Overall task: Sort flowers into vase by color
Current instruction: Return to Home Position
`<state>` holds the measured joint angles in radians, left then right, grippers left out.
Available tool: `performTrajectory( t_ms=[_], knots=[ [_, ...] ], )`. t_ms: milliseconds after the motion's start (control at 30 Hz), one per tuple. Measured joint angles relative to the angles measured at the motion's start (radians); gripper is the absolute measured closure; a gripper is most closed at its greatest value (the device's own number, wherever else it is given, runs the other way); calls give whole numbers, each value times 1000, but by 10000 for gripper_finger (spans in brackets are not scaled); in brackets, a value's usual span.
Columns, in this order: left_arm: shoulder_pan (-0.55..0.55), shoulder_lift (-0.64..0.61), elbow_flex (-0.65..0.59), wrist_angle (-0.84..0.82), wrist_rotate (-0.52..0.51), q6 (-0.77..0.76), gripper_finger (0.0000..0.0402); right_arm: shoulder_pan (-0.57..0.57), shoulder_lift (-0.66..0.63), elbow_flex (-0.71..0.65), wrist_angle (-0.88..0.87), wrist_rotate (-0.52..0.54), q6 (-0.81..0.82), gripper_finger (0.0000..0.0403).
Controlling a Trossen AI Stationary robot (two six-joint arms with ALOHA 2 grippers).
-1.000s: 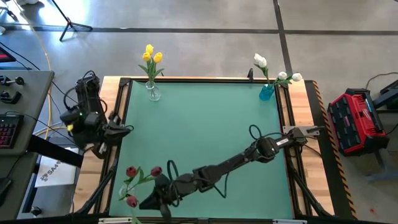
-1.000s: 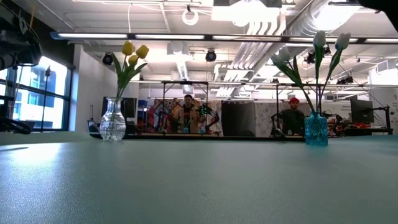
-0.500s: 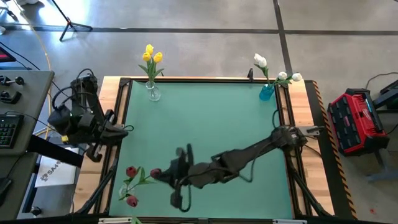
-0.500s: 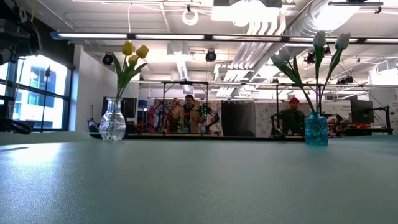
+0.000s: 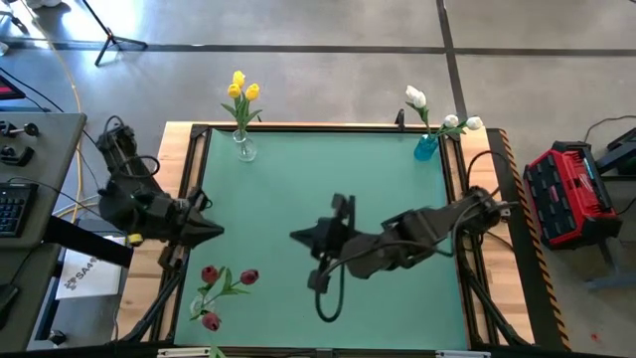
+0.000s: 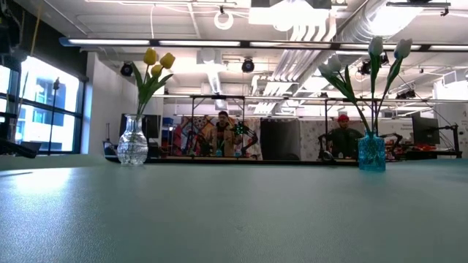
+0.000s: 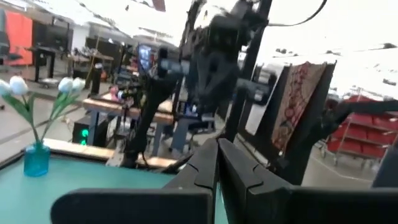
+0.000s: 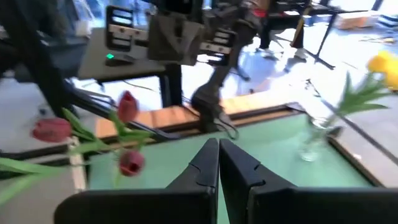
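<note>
Right gripper (image 5: 301, 237) closed, arm stretched leftward, left gripper (image 5: 212, 231) closed, arm folded

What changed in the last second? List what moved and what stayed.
The right gripper, jaws shut, drew back from the red tulips toward the middle of the table. The left gripper, jaws shut, slid slightly along the left edge toward them. Nothing was taken or let go. The red tulips, the yellow tulips and the white tulips stayed put.

On the table (image 5: 328, 179), one vase (image 5: 244, 149) stands far left, another vase (image 5: 425, 148) far right, flowers (image 5: 221, 290) near left.
</note>
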<state>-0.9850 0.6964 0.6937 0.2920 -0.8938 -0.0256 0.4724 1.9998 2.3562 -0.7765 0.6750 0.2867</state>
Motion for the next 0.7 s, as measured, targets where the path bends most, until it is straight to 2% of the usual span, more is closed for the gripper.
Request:
performTrajectory(
  t_ms=[200,367,600,700],
  knots=[
    [136,-20,0,-155,98,-133,401,-2,-46,0,-186,87,59,403],
    [248,-54,0,-251,203,-207,401,-3,-53,0,-324,115,154,403],
    [405,-42,0,-298,386,-273,401,-4,-92,-1,-279,155,151,403],
    [450,-26,0,-292,449,-272,401,-13,-131,1,-210,153,83,403]
  ],
)
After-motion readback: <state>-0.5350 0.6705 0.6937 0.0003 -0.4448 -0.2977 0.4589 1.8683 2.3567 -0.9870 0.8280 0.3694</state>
